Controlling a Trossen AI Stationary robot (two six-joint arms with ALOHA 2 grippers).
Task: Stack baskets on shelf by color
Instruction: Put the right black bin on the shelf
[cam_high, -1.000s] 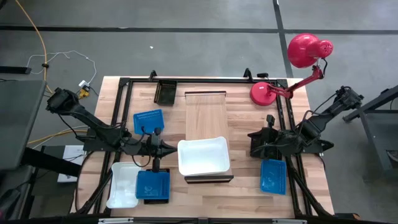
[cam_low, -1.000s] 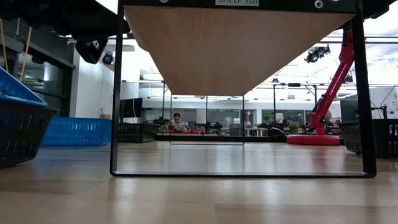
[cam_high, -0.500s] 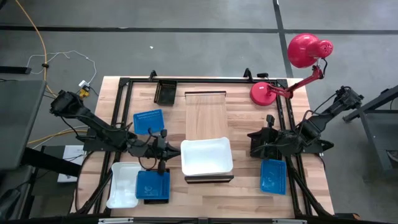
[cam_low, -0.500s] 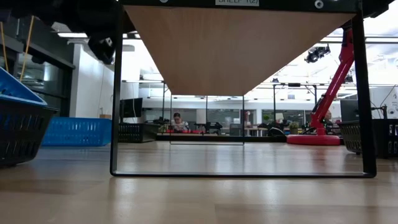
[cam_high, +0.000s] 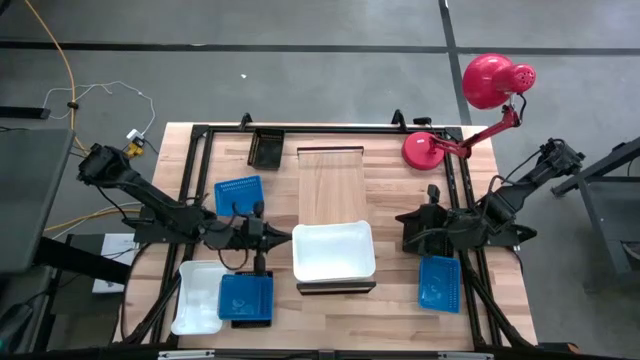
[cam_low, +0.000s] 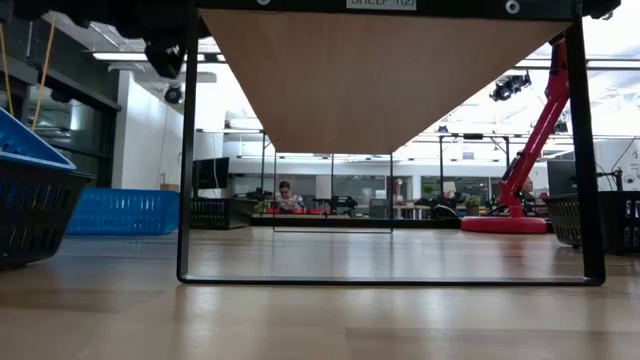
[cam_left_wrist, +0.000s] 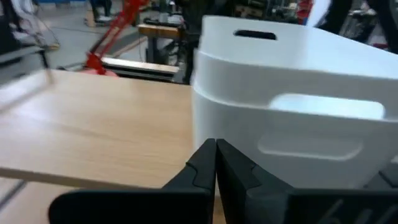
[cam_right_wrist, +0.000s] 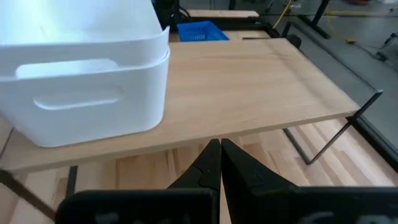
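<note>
Two nested white baskets (cam_high: 333, 252) sit on the near end of the pale shelf (cam_high: 331, 175). My left gripper (cam_high: 286, 237) is shut, level with their left short wall (cam_left_wrist: 280, 130). My right gripper (cam_high: 401, 217) is shut too and hovers just right of the shelf (cam_right_wrist: 249, 81), facing the white baskets (cam_right_wrist: 81, 87). Another white basket (cam_high: 195, 297) lies on the table near left. Beside it a blue basket (cam_high: 245, 296) rests on a black one. More blue baskets lie at left (cam_high: 238, 195) and near right (cam_high: 439, 283). My left gripper has its shut fingertips (cam_left_wrist: 216, 149) at the lower part of the white baskets' left short wall (cam_left_wrist: 249, 155), coming in level from the table's left. The baskets stand flat on the shelf. Whether the tips press the wall or stop just short of it, I cannot tell.
A black basket (cam_high: 266, 148) lies at the far edge, left of the shelf. A red lamp (cam_high: 470, 110) stands at the far right corner. Another black basket (cam_high: 418, 238) lies under my right arm. The far half of the shelf is bare.
My left gripper has moved toward the table's right with its fingers shut. The white baskets have slid a little to the right along the shelf's near end. My right arm has kept still.
</note>
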